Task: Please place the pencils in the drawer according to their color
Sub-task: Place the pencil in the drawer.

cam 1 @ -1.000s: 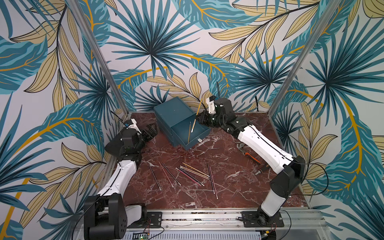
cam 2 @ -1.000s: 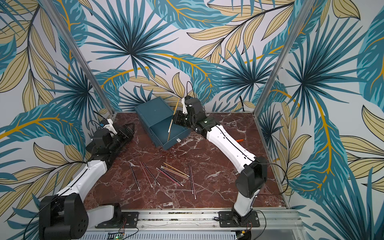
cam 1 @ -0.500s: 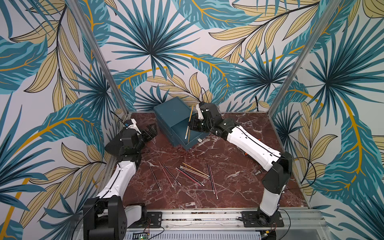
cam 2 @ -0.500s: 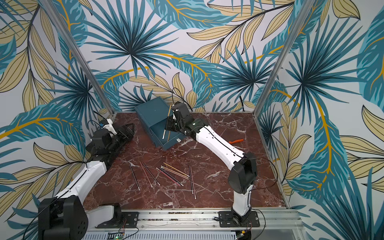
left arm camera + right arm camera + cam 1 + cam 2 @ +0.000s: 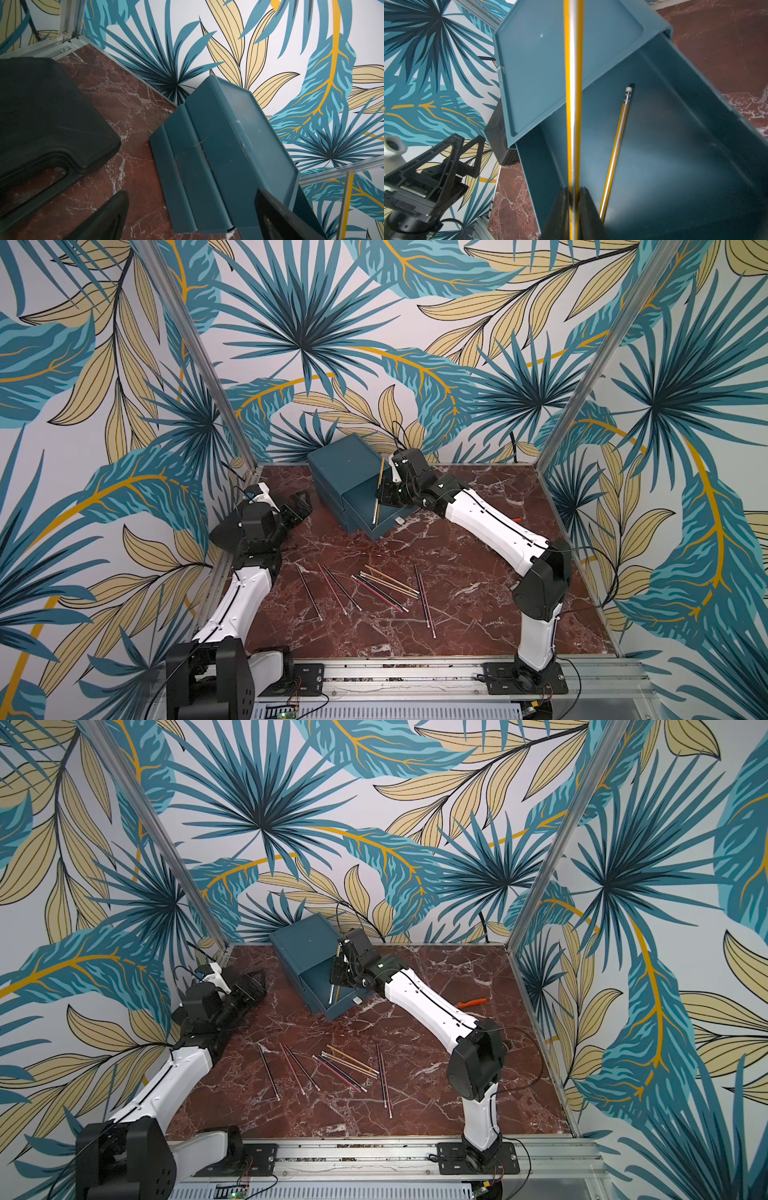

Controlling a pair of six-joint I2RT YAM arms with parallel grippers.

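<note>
Leafy teal-and-gold wallpaper (image 5: 291,344) closes in a red marble desk (image 5: 465,614). At its back we see the teal chest of drawers (image 5: 347,458) standing at an angle, its top drawer (image 5: 675,149) pulled out toward the middle of the desk, presumably so pencils can go in from above. A second yellow pencil (image 5: 616,149) lies flat on that drawer's floor, so we judge this to be the compartment for yellow. The right claw (image 5: 574,191) hangs over the open drawer, its two fingers pressed close on either side of a yellow pencil (image 5: 381,470), pinching it. The pencil stands steeply tilted, its lower end down between the drawer's walls and its upper end rising past the chest's top. It runs roughly along the drawer's length, which we think lets it settle flat beside the one inside. In the wrist view it looks blurred, so we cannot tell how firm the pinch is. The left claw (image 5: 301,506) is spread wide and empty, near the chest's side and next to a black case (image 5: 41,114), holding nothing. We read it as waiting out of the way. The loose pencils (image 5: 374,589), yellow, red and black, lie scattered on the desk well apart from the chest, not yet sorted.
</note>
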